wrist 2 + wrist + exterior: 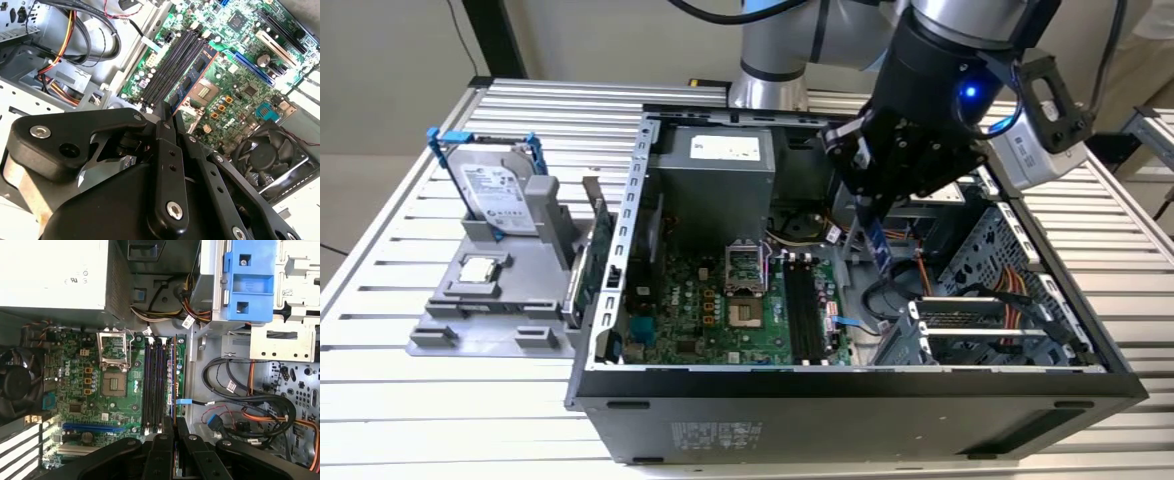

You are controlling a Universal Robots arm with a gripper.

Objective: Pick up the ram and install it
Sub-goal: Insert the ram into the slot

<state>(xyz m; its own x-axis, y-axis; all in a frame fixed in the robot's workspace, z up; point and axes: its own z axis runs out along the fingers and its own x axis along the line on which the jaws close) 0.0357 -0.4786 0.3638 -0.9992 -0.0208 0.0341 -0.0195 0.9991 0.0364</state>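
Now | hand clamped on ram | above motherboard

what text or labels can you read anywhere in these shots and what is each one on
No text reads clearly enough to quote.
White label on the grey power supply box: too small.
Label on the silver hard drive: blurred.
Sticker on the black computer case front: too small.
White print on the green motherboard: too small.
Chips on the blue ram stick in the gripper: no readable print.
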